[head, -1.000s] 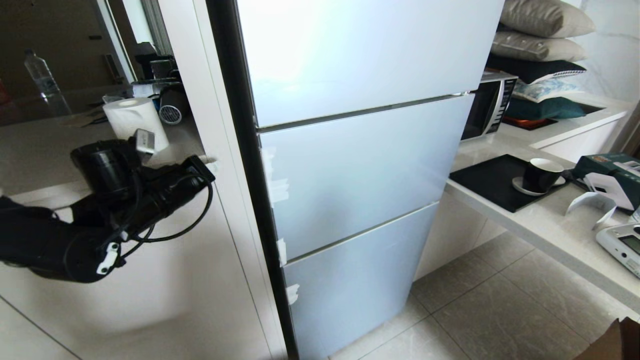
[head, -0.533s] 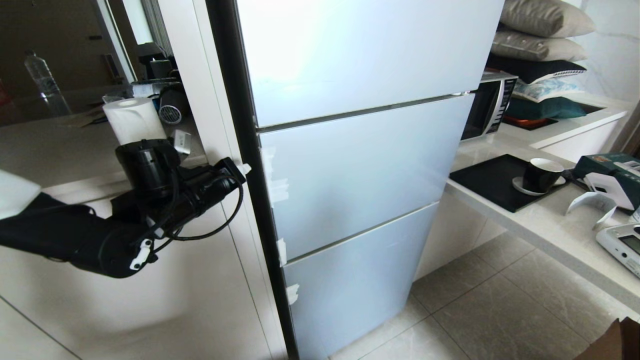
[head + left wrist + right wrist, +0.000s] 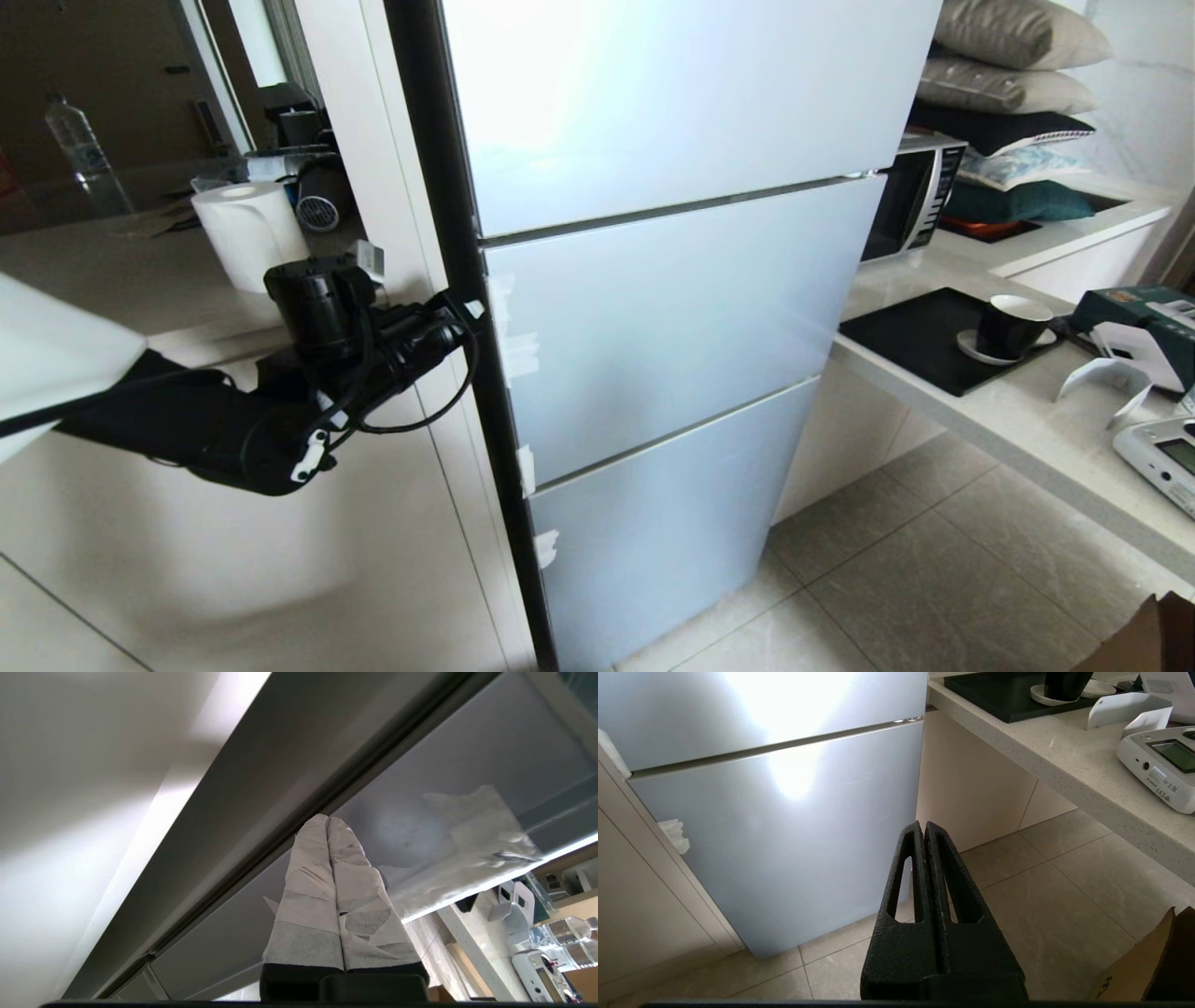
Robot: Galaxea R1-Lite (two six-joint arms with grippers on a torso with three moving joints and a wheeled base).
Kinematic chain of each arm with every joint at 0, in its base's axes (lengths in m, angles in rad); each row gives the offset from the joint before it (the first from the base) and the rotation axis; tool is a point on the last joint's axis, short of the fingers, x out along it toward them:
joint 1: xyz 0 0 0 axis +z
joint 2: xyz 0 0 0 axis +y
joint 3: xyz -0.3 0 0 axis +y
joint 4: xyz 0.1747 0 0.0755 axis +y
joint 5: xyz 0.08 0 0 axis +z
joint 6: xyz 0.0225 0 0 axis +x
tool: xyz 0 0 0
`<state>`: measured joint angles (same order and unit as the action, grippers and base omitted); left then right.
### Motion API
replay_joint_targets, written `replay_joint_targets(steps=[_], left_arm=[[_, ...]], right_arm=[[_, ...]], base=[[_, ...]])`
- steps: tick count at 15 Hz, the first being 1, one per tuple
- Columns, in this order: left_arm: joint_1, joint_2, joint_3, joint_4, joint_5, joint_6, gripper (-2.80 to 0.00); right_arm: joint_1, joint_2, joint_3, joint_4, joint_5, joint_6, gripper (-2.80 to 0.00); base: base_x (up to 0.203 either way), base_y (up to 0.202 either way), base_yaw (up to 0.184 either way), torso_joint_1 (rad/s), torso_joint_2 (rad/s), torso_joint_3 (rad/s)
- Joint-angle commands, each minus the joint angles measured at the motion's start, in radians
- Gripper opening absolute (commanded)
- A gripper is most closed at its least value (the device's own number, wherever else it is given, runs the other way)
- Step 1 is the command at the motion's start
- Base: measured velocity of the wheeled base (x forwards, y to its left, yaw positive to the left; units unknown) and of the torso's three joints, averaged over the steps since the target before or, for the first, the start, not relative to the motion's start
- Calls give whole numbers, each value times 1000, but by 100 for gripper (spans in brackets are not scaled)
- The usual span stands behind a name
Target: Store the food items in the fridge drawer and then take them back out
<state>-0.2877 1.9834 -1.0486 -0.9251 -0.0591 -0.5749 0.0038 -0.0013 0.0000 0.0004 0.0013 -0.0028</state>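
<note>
Your head view is filled by the fridge (image 3: 672, 308), its three frosted pale-blue door panels all shut, so the fridge drawer and the red fruit are out of sight in every view. To its right, a desk (image 3: 1018, 411) carries a black tray (image 3: 910, 341) with a dark cup (image 3: 1013, 325); only this view shows the microwave (image 3: 910, 201) and stacked pillows (image 3: 1013, 65) behind. Your left gripper (image 3: 473, 309) sits at the dark left edge of the middle door; its wrist view alone shows the tape-wrapped jaws pressed together, empty, just beside white tape scraps (image 3: 472, 835). Your right gripper (image 3: 923, 828), unseen from the head, hangs before the bottom door over the floor tiles (image 3: 1041, 896), black jaws closed on nothing.
</note>
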Motion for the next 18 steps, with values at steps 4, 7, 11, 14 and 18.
replay_joint_targets(steps=[4,7,11,14,18], left_arm=[[-16,0,-1,-8,-2,-5,-280],[-35,-7,7,-9,-2,-6,-280],[-67,-19,16,-12,-4,-6,-280],[-92,-41,41,-11,-7,-5,-280],[-107,-43,56,-10,-7,-5,-280]], right_arm=[[1,0,0,0,0,0,-280],[1,0,0,0,0,0,-280],[1,0,0,0,0,0,-280],[0,0,0,0,0,0,-280],[1,0,0,0,0,0,-280]], base=[[0,0,0,0,0,0],[0,0,0,0,0,0],[0,0,0,0,0,0],[0,0,0,0,0,0],[0,0,0,0,0,0]])
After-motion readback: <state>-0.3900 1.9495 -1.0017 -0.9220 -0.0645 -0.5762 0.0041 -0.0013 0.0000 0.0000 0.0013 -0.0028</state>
